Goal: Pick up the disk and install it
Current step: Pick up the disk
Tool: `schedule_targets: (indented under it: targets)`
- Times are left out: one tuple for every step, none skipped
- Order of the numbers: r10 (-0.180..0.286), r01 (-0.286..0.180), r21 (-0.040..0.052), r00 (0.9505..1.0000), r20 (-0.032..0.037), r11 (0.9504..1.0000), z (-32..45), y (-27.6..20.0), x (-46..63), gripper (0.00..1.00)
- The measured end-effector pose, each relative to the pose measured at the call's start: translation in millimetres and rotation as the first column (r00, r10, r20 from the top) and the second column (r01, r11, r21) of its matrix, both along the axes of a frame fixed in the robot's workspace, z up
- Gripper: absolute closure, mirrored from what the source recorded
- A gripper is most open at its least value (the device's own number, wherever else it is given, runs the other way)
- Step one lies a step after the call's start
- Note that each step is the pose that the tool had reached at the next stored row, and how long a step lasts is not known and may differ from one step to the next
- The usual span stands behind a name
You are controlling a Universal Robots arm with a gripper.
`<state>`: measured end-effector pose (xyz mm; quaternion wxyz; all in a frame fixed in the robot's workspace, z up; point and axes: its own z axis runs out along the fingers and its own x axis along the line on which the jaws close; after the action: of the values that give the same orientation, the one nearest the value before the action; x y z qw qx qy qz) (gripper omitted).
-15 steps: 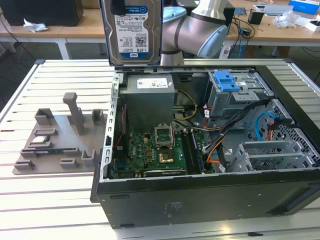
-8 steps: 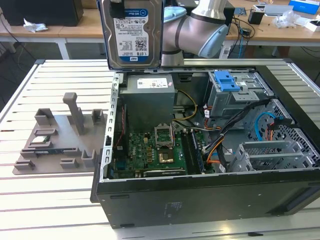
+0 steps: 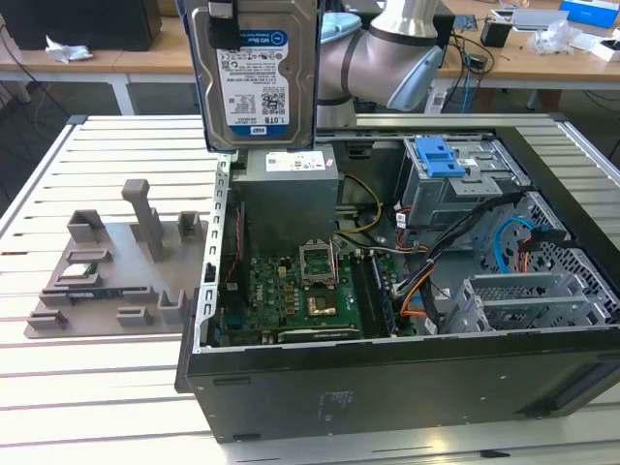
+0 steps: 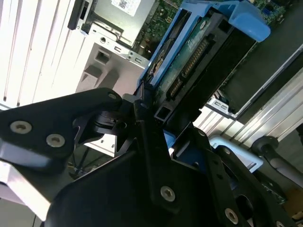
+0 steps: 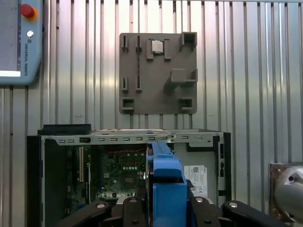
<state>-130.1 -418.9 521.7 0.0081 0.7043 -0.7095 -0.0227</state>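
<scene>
The disk (image 3: 257, 77), a silver hard drive with a white-and-blue label and blue rails, hangs upright in the air above the back left corner of the open computer case (image 3: 387, 387). My gripper (image 3: 225, 29) is shut on its upper end, one black finger lying across the labelled face. In the second wrist view the black fingers (image 4: 142, 118) clamp the disk (image 4: 189, 61), whose circuit-board side and connector end show. In the first wrist view the disk's blue rail (image 5: 166, 179) stands edge-on between the fingers, over the case (image 5: 128, 139).
Inside the case are the motherboard (image 3: 300, 291), a grey power supply (image 3: 289, 184) and a grey drive cage with a blue latch (image 3: 438, 155). A grey fixture plate (image 3: 116, 262) lies on the slatted table at the exterior view's left. A teach pendant (image 5: 19, 42) rests on the table.
</scene>
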Motion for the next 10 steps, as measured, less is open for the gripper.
schedule_targets:
  targets:
    - [0.0, 0.0, -0.0001, 1.0, 0.0, 1.0, 0.0, -4.4, 0.0, 0.63]
    - [0.0, 0.0, -0.0002, 1.0, -0.0001, 1.0, 0.1, -7.6, 0.0, 0.63]
    - [0.0, 0.0, -0.0001, 1.0, 0.0, 1.0, 0.0, -12.4, 0.1, 0.63]
    - [0.0, 0.0, 0.0, 1.0, 0.0, 1.0, 0.0, -17.9, 0.1, 0.63]
    - [0.0, 0.0, -0.0002, 1.0, -0.0001, 1.0, 0.1, -21.6, 0.0, 0.63]
    - [0.0, 0.0, -0.0001, 1.0, -0.0001, 1.0, 0.1, -25.1, 0.0, 0.63]
    - [0.0, 0.0, 0.0, 1.0, 0.0, 1.0, 0.0, -30.6, 0.0, 0.63]
    - [0.0, 0.0, 0.0, 1.0, -0.0001, 1.0, 0.0, -34.6, 0.0, 0.63]
    - [0.0, 0.0, 0.0022, 1.0, 0.0, 1.0, -0.1, -40.7, 0.2, 0.63]
    - [0.0, 0.0, 0.0078, 1.0, 0.0, 1.0, -0.3, -45.9, 0.6, 0.63]
